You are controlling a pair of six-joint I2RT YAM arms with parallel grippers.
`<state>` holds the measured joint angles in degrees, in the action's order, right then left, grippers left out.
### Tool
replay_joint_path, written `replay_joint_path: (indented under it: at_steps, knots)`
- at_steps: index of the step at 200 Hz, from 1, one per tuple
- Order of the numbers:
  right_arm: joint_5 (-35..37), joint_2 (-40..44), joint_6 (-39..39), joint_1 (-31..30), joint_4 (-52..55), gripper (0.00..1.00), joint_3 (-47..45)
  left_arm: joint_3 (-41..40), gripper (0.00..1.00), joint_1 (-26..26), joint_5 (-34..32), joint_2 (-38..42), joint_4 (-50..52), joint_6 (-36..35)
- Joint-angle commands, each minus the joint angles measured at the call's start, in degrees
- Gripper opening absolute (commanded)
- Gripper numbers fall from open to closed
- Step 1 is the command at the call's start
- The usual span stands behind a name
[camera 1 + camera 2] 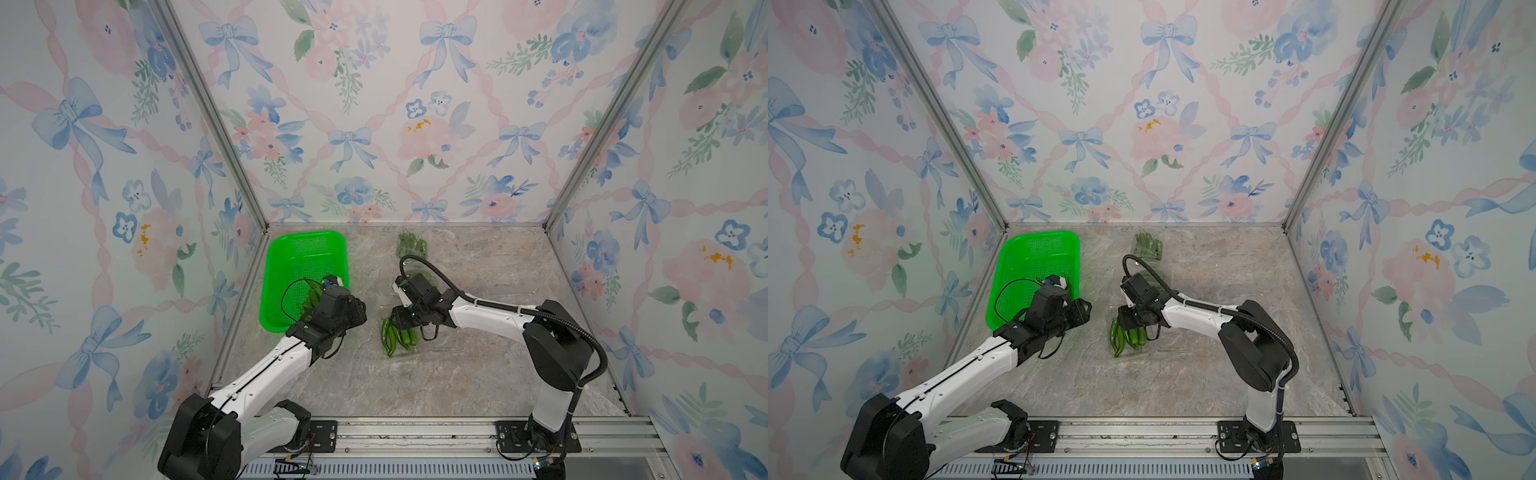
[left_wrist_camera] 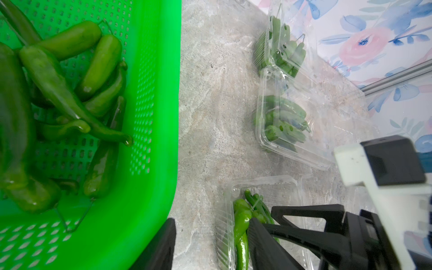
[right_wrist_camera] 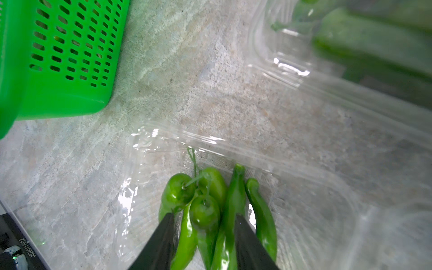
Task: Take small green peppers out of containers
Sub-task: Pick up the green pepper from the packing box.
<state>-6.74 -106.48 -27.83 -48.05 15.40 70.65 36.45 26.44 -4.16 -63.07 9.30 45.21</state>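
Several small green peppers (image 1: 395,336) (image 1: 1125,338) lie in an open clear container (image 3: 315,210) at mid-table. My right gripper (image 3: 205,240) (image 1: 397,321) reaches down into it and is closing on a bunch of these peppers (image 3: 205,210), which fill the gap between its fingers. Two more containers hold peppers: one by the back wall (image 1: 411,245) (image 2: 280,46) and a middle one (image 2: 292,149) largely hidden under the right arm in both top views. More peppers (image 2: 58,81) lie in the green basket (image 1: 291,266). My left gripper (image 2: 212,245) hangs open and holds nothing by the basket's right edge.
The green basket (image 1: 1025,266) (image 3: 58,98) stands at the back left against the side wall. The grey marble table (image 1: 478,332) stretches to the right and front. Aluminium rails (image 1: 415,432) run along the front edge where both arms are mounted.
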Motion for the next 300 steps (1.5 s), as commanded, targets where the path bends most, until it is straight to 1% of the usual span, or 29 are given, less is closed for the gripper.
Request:
replay_joint_path:
  at_steps: [1, 94, 119, 136, 175, 203, 231, 238, 262, 300]
  knots:
    - [0.7, -1.26, 0.78, -0.46, 0.51, 0.43, 1.46, -0.94, 0.53, -0.59, 0.78, 1.02, -0.11, -1.0]
    - [-0.55, -4.19, 1.64, -0.43, -1.61, 0.42, 0.97, -1.53, 0.54, -1.3, 1.35, 1.48, -0.24, -0.83]
    - [-1.01, -4.69, 1.73, -0.55, -2.76, 0.39, 0.81, -1.64, 0.54, -1.38, 1.35, 1.72, -0.24, -0.82]
    - [-0.91, -4.69, 2.2, -0.64, -2.88, 0.35, 0.98, -1.76, 0.54, -1.51, 1.44, 1.96, -0.28, -0.74]
    - [-1.12, -5.3, 2.74, -0.87, -3.0, 0.32, 1.32, -1.82, 0.54, -1.66, 1.61, 1.86, -0.33, -0.8]
    - [-3.67, -5.91, 2.02, -0.81, -3.09, 0.34, 1.69, -2.05, 0.54, -1.88, 1.72, 1.99, -0.35, -0.82]
    - [-3.76, -5.76, 1.64, -0.88, -3.0, 0.33, 1.51, -2.37, 0.55, -2.29, 1.71, 1.94, -0.51, -0.75]
    - [-3.72, -5.68, 1.64, -0.95, -3.01, 0.31, 1.35, -2.39, 0.54, -2.35, 1.82, 1.83, -0.58, -0.72]
    - [-3.23, -4.99, 1.64, -0.96, -2.36, 0.2, 1.24, -2.43, 0.54, -2.52, 1.97, 1.59, -0.69, -0.82]
    - [-2.32, -1.61, 1.89, -0.9, -0.83, 0.16, 1.24, -2.07, 0.55, -2.74, 1.99, 1.71, -0.86, -0.96]
